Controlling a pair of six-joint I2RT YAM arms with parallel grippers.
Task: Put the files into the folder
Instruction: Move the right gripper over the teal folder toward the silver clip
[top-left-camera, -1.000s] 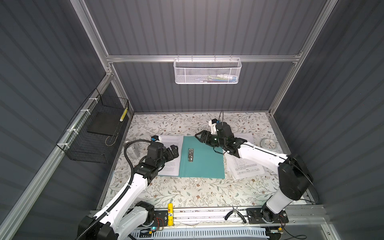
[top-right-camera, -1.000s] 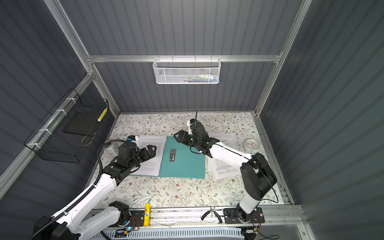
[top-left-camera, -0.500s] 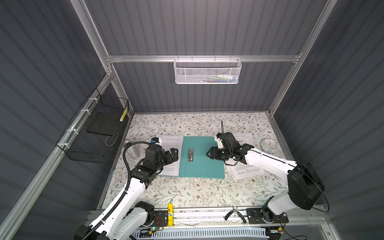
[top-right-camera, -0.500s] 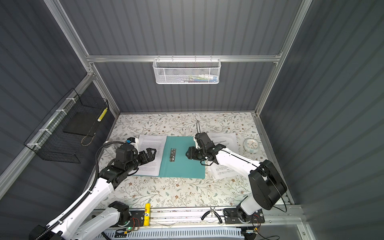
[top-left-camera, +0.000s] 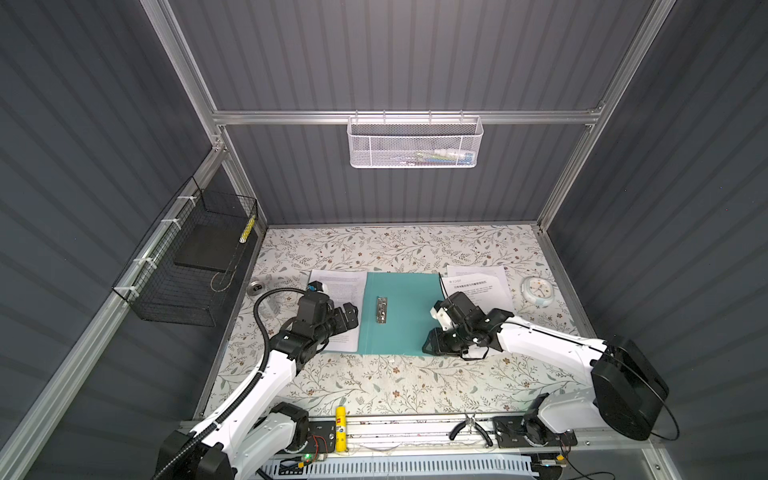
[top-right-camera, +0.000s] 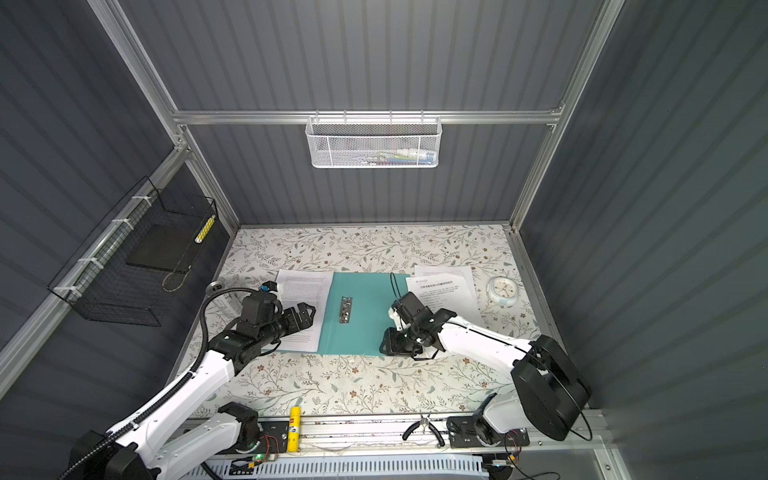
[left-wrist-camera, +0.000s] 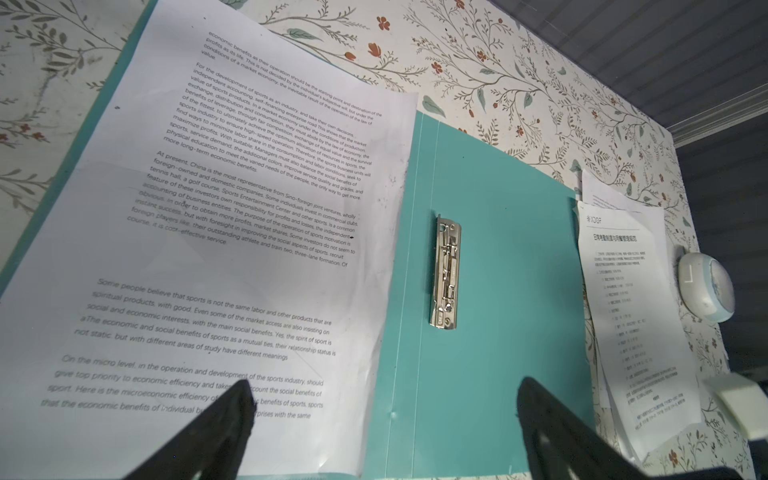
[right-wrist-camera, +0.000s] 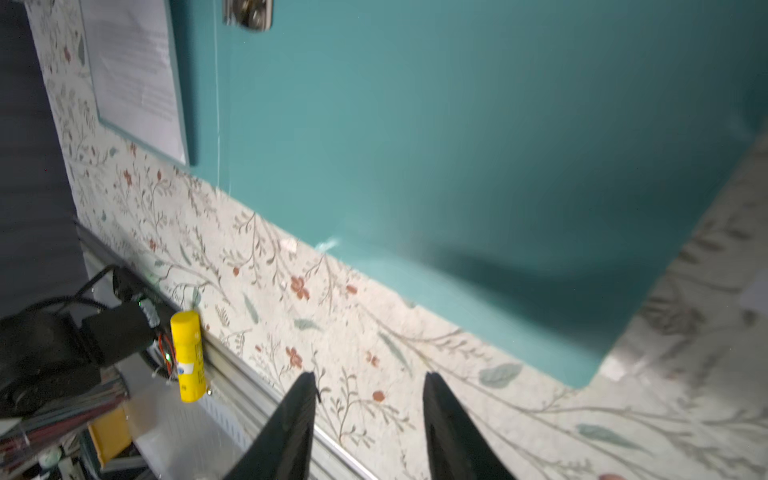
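The folder (right-wrist-camera: 457, 124), smeared in the right wrist view, runs off the frame, its clip (right-wrist-camera: 248, 14) cut by the edge. The left gripper (top-left-camera: 350, 319) covers part of a sheet (top-left-camera: 337, 286) (top views); the basket (top-left-camera: 374, 145) holds things too small to tell.

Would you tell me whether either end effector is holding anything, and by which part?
Nothing is held: the left end effector is open above the files, the right end effector open near a corner of the folder.
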